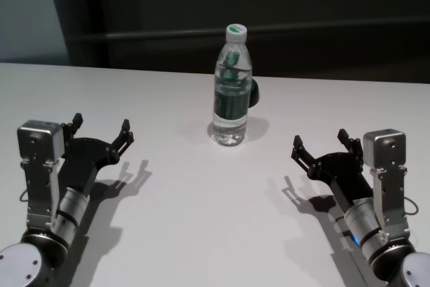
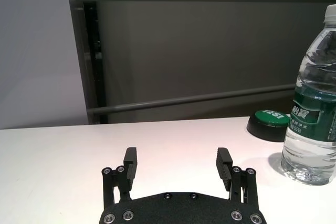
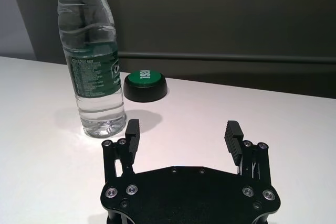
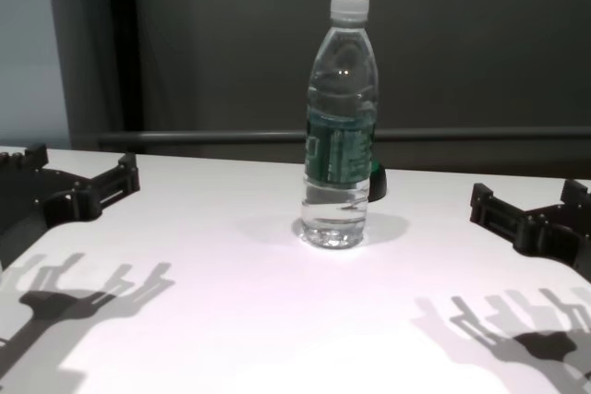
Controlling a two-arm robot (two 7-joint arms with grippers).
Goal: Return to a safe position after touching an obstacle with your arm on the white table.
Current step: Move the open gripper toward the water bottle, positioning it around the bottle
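Note:
The obstacle, a tall clear water bottle [image 1: 232,89] with a white cap and dark green label, stands upright at the middle of the white table [image 1: 201,213]. It also shows in the chest view [image 4: 339,126], the left wrist view [image 2: 314,108] and the right wrist view [image 3: 94,61]. My left gripper [image 1: 102,128] is open and empty, low over the table to the bottle's left, well apart from it. My right gripper [image 1: 321,142] is open and empty to the bottle's right, also apart. Both show in the chest view, the left gripper [image 4: 83,177] and the right gripper [image 4: 526,205].
A small dark round button with a green top [image 3: 146,84] sits on the table just behind the bottle; it also shows in the left wrist view [image 2: 269,124]. A dark wall with a horizontal rail [image 1: 336,28] runs behind the table's far edge.

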